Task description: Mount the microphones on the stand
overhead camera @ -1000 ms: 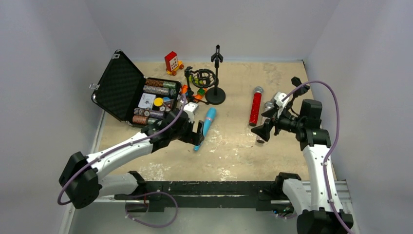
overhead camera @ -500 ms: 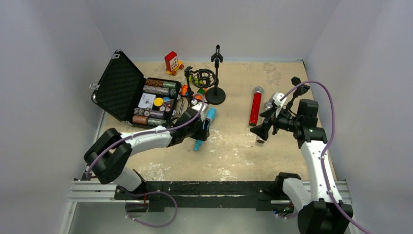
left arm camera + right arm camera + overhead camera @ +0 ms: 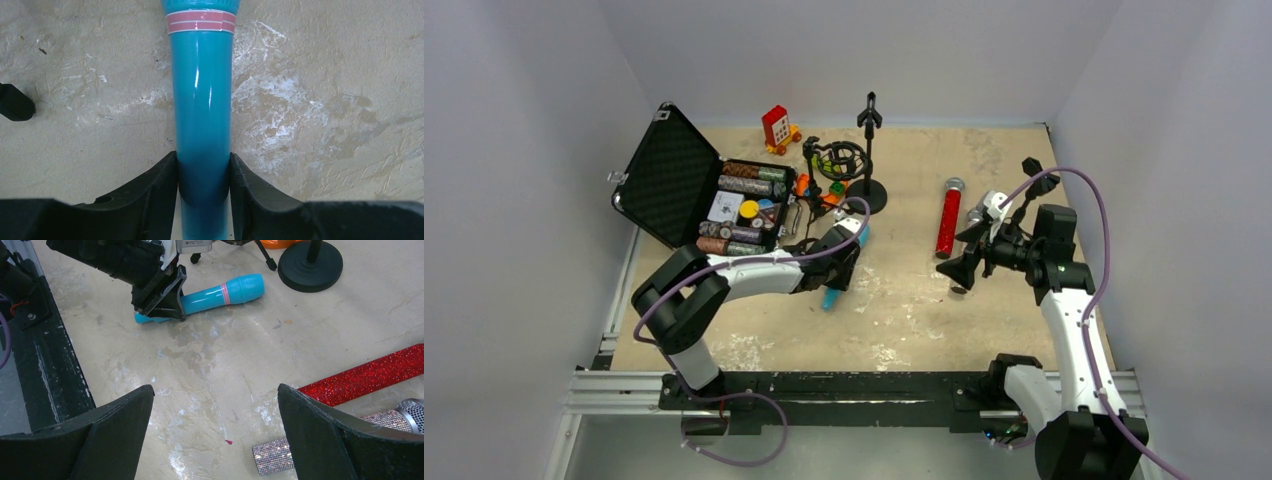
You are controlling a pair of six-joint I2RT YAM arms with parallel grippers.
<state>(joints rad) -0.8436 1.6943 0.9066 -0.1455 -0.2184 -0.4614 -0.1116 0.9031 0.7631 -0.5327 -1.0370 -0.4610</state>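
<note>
From above, the left arm [image 3: 744,272] stretches across the counter [image 3: 914,310]. The left jaws sit near the tail end of the cyan-blue microphone [image 3: 830,297], which lies flat a little in front of the stand [image 3: 867,150]. The stand is upright near the far edge. The red glitter microphone [image 3: 948,220] lies to the right of the stand's base. The right jaws hang spread just beyond it. An open black case [image 3: 674,185] sits at far left.

In the left wrist view, the left jaws are closed against both sides of the cyan-blue microphone's body, well short of its pink band [image 3: 200,22]. The microphone rests on the counter.

In the right wrist view, the right jaws are wide apart and hold nothing, above bare counter. The silvery-pink glitter microphone [image 3: 272,456] lies just beside the red one, partly behind the right finger.
</note>
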